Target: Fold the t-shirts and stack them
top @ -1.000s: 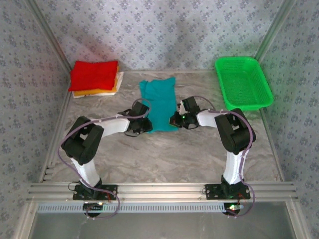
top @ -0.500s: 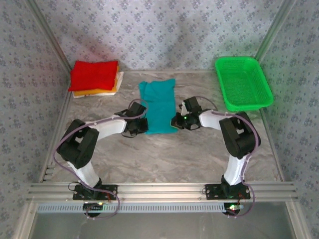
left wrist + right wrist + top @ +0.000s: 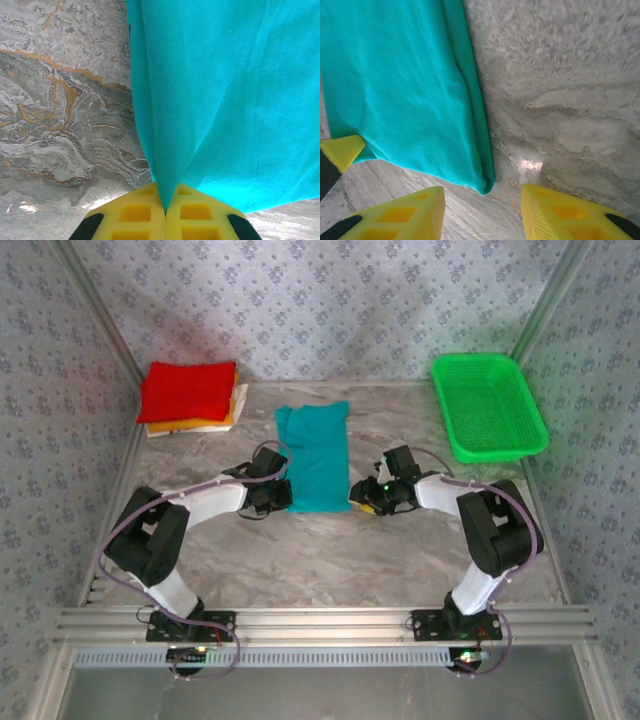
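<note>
While the left end effector (image 3: 165, 210) stays pinched shut on the teal t-shirt (image 3: 314, 455) at its near-left corner, the right end effector (image 3: 481, 194) has just parted its fingers and dropped the near-right corner. The shirt lies flat on the worktop (image 3: 330, 550).

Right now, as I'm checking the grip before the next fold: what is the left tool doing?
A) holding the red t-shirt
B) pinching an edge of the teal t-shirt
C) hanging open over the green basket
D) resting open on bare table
B: in the left wrist view the left tool is closed on a fold of the teal t-shirt, which tents into it.
</note>
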`<state>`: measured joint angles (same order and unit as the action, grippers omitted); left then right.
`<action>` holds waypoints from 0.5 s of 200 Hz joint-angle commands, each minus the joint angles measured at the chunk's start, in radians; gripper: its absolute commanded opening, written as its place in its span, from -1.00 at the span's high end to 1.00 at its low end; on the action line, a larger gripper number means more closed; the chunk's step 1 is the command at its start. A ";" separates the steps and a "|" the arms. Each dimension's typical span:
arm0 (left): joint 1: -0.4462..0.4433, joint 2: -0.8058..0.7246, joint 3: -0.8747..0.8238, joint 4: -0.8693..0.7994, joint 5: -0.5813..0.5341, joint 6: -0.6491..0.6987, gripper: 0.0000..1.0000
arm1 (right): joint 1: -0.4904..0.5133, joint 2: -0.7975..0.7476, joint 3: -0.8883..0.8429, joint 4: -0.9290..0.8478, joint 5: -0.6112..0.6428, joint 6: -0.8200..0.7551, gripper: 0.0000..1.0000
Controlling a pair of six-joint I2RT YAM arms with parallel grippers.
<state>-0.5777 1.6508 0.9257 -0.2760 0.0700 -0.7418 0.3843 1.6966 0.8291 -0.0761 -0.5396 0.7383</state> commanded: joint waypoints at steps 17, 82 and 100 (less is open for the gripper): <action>0.001 0.012 -0.004 0.027 0.040 0.014 1.00 | 0.040 0.067 0.028 0.064 -0.042 0.057 0.09; -0.002 0.011 -0.021 0.043 0.048 0.009 1.00 | 0.093 0.108 0.068 0.075 0.013 0.102 0.19; -0.002 0.006 -0.024 0.043 0.044 0.012 1.00 | 0.085 0.105 0.054 0.081 0.048 0.119 0.31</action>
<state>-0.5781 1.6531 0.9104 -0.2390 0.1017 -0.7422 0.4633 1.7836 0.8799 -0.0044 -0.5289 0.8158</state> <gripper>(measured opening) 0.045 0.378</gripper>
